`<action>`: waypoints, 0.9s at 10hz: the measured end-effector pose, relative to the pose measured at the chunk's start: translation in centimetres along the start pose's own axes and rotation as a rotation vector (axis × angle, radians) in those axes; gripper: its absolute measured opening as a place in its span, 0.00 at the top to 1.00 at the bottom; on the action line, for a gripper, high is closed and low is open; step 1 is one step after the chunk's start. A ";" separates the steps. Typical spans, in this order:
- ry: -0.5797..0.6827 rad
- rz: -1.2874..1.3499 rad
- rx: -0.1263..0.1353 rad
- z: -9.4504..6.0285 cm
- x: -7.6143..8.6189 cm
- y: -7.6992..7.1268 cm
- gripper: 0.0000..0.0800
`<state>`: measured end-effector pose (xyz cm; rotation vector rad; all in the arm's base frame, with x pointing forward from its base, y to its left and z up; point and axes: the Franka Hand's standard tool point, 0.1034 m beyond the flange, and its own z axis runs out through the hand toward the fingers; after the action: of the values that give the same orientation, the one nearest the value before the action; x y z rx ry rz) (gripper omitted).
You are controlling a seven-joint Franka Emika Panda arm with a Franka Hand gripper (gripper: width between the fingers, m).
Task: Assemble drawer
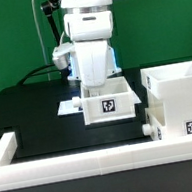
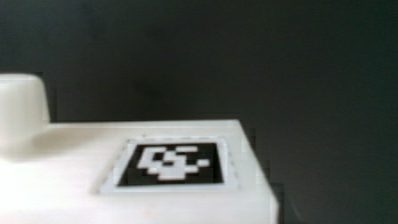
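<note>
Arm is straight over the shallow drawer tray [image 1: 108,97] mid-table, gripper [image 1: 95,84] down at the tray's back rim. Fingertips are hidden behind the wall, so can't tell how wide it's open, but it's holding the tray. Cube housing [image 1: 179,98] sits just beside the tray on the exterior view's right, against the low white rail [image 1: 54,162]. Marker board [image 1: 67,107] lies behind the tray. Wrist view: blurred white tagged surface [image 2: 169,160] filling the foreground, black table [image 2: 214,50] beyond
</note>
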<state>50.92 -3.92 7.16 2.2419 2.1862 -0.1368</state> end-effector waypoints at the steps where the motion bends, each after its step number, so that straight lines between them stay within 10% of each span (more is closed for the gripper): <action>1: 0.000 -0.001 0.001 0.1 0.1 0.0 0.94; 9: 0.012 -0.109 -0.060 0.2 0.7 2.7 0.94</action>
<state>53.62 -3.33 6.77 2.0999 2.2865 -0.0573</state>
